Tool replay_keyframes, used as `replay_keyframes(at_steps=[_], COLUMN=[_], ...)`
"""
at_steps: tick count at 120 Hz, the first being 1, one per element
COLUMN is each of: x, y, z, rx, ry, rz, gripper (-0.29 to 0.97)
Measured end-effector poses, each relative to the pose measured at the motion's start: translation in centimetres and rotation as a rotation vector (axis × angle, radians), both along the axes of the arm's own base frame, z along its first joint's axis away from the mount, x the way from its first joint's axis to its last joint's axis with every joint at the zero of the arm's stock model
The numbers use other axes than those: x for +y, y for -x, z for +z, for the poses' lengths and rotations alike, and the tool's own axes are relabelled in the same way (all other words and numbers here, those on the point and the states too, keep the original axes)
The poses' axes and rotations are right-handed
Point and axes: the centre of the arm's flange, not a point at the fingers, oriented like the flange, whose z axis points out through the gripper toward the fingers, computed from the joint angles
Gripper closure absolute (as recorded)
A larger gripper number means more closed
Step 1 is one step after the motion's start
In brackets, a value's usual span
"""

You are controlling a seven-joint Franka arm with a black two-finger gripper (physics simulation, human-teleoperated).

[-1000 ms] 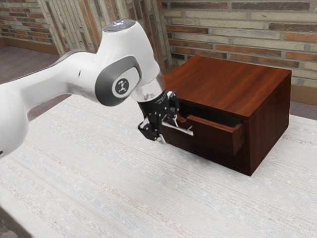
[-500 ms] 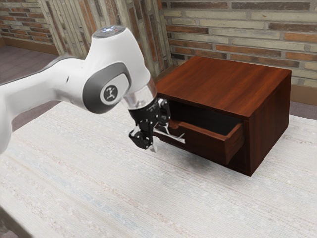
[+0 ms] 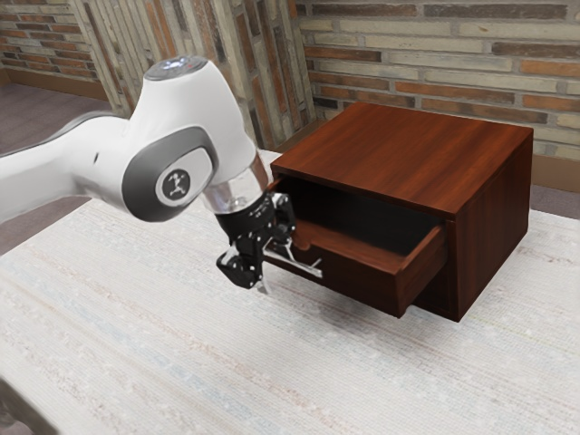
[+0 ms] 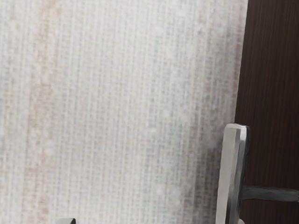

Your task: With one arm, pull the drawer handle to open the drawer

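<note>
Drawer (image 3: 362, 263) sits partly out of the cabinet (image 3: 408, 154), front facing the exterior view's left. Handle (image 3: 304, 266) runs level along that front, just on the cabinet side of the gripper (image 3: 254, 276). Fingers look spread, hooking rather than pinching. Actual contact is hidden by the hand; the drawer's inside is too dark to read.

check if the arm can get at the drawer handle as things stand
Probably yes: the end effector sits right at the handle of the part-open drawer, and nothing on the table stands between them.
</note>
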Motion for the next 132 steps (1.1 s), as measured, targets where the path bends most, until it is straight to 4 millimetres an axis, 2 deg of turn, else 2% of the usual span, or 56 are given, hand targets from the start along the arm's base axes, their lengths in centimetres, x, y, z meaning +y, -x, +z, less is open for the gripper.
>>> replay_keyframes(at_steps=[93, 132], x=[0.2, 0.2], y=[4.2, 5.4], z=[-0.2, -0.2], rx=[0.028, 0.031], ry=[-0.004, -0.002], rz=[-0.009, -0.010], gripper=[0.30, 0.30])
